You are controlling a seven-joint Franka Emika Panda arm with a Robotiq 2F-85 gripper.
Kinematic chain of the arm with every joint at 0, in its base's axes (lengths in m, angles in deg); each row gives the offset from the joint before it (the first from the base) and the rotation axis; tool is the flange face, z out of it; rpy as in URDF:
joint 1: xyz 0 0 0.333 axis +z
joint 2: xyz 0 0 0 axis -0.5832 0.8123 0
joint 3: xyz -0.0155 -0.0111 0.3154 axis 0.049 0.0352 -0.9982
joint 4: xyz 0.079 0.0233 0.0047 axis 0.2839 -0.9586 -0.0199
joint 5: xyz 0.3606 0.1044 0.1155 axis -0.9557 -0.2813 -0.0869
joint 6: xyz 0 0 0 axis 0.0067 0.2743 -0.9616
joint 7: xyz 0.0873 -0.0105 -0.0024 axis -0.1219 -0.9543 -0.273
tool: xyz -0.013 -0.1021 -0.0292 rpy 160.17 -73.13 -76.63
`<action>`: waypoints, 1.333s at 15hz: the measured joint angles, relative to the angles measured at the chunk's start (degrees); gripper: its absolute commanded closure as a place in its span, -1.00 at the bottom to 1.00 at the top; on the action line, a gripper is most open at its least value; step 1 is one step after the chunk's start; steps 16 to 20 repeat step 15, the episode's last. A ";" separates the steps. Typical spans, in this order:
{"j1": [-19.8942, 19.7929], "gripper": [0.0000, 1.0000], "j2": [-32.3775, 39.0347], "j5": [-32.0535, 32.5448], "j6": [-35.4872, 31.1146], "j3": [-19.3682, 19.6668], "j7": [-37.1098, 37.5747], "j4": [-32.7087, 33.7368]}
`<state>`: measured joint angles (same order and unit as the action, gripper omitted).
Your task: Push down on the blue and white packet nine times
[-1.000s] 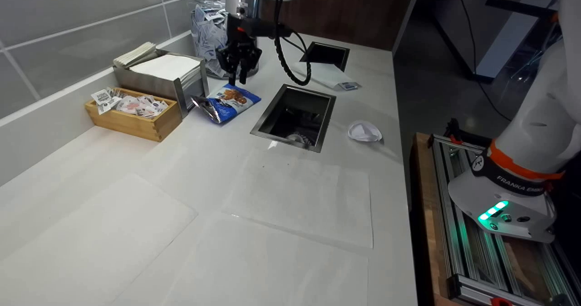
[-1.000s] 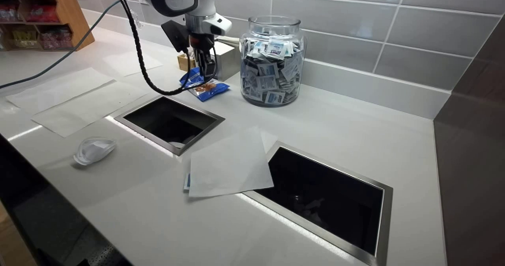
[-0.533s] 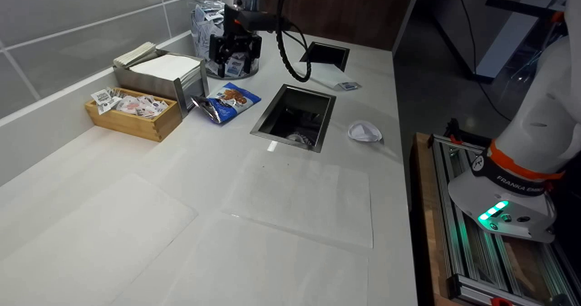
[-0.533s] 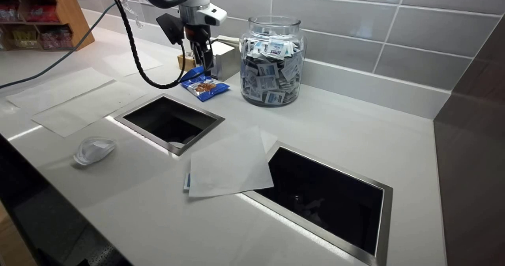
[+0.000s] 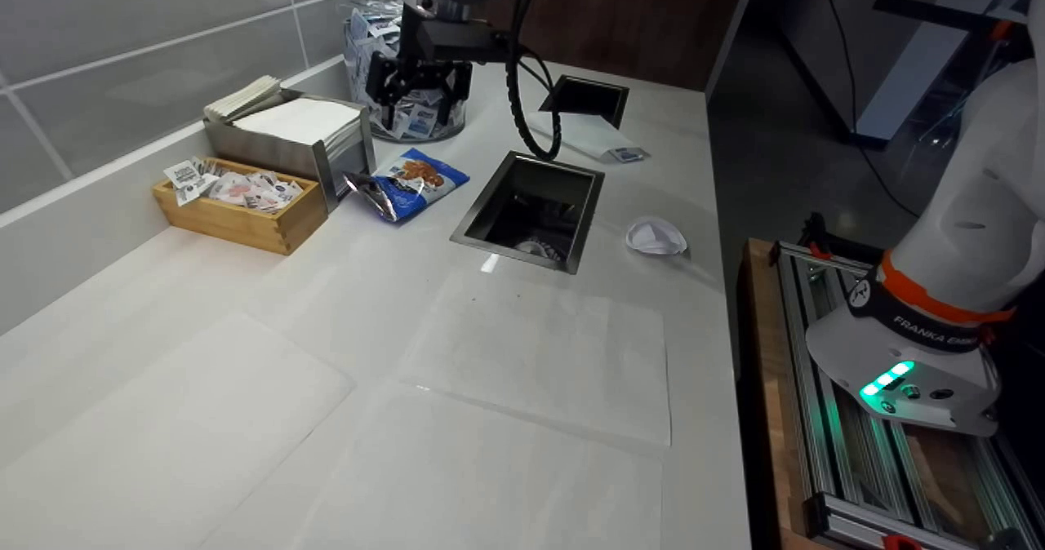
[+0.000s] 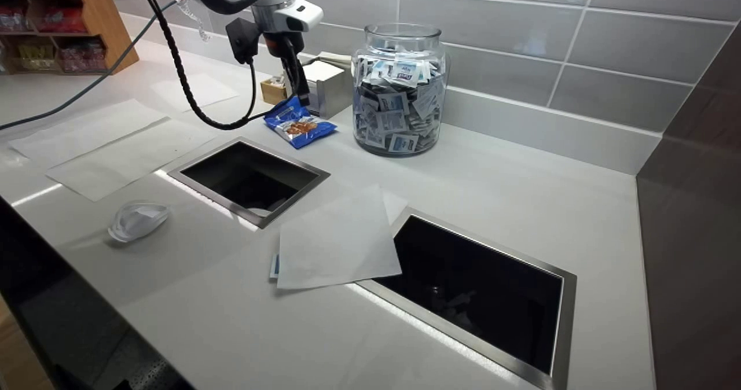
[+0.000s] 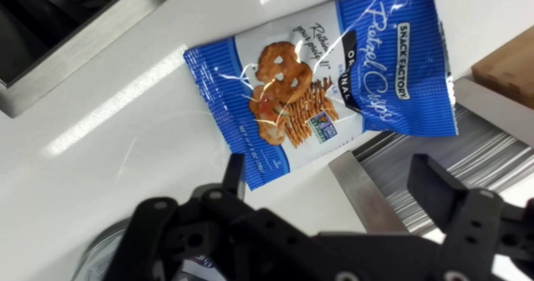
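The blue and white packet (image 7: 300,85) (image 5: 416,183), a shiny snack bag with pretzels printed on it, lies flat on the white counter. Both exterior views show it, in front of the napkin holder. Above it and apart from it hangs my gripper (image 7: 327,160), jaws spread wide with nothing between them. In the wrist view the left finger (image 7: 234,170) overlaps the packet's lower corner, while the right finger (image 7: 434,189) appears over the napkin holder. An exterior view shows the gripper (image 5: 416,119) in front of the glass jar.
A glass jar (image 6: 399,106) full of small packets stands near the wall. Beside the packet are the metal napkin holder (image 5: 343,158) and a wooden box (image 5: 277,228). Two framed openings (image 6: 324,173) are set in the counter. Paper sheets and a crumpled white wrapper (image 5: 655,236) lie about.
Over the last second my gripper has opened from partly open fingers close above the packet and has risen a little. The packet looks unmoved.
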<state>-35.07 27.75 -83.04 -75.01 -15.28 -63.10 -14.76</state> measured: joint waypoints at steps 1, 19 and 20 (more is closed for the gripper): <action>0.47 -1.00 -0.45 0.29 -1.12 0.36 1.76 -0.87; 2.86 -1.00 -2.57 4.77 -2.24 2.64 8.03 -3.50; 2.86 -1.00 -2.57 4.77 -2.24 2.64 8.03 -3.50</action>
